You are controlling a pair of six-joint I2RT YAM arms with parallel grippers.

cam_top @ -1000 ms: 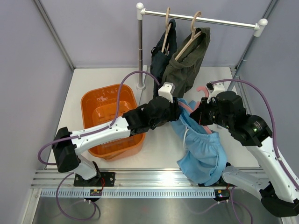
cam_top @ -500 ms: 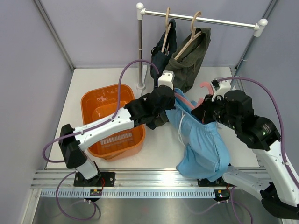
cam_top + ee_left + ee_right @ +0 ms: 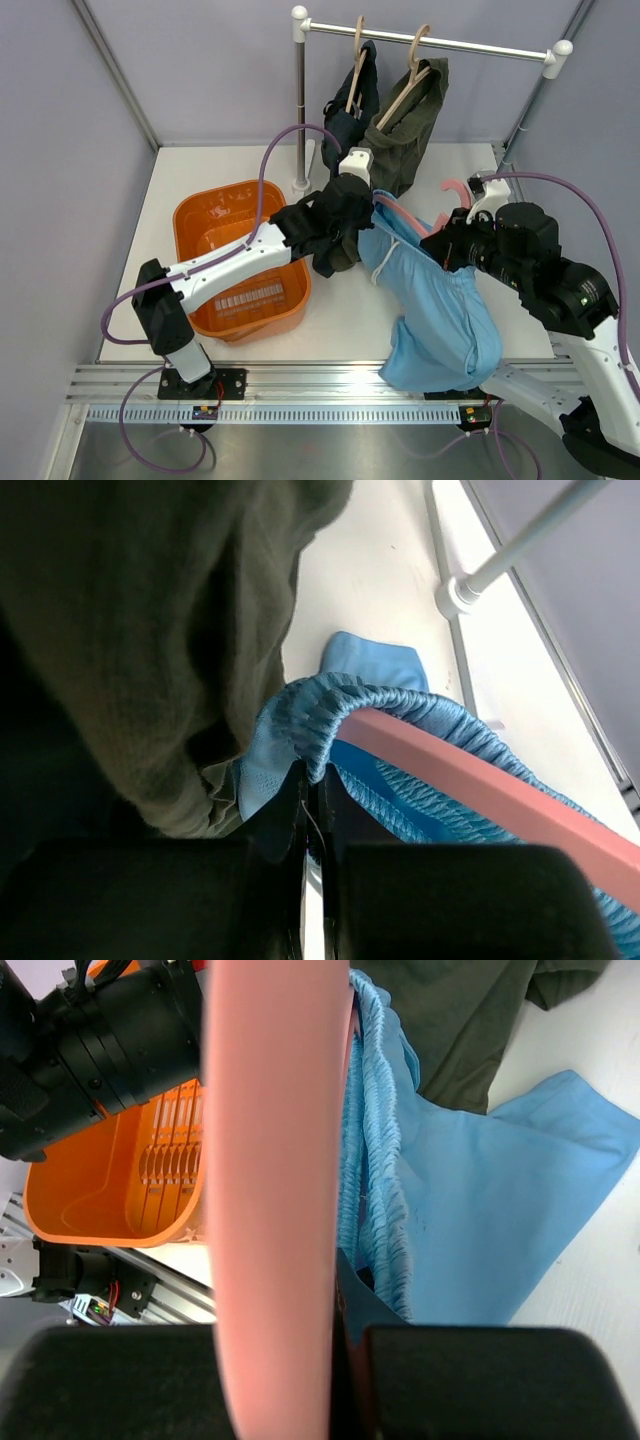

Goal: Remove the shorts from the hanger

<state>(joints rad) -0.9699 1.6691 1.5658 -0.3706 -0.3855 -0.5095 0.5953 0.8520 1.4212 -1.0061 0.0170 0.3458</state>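
Left tool (image 3: 312, 785) on blue shorts (image 3: 290, 730) waistband

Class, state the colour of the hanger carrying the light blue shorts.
Salmon pink. The hanger shows best in the right wrist view.

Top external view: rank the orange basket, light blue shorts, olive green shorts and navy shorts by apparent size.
Largest, too alike to rank: orange basket and light blue shorts.
Next: olive green shorts.
Smallest: navy shorts.
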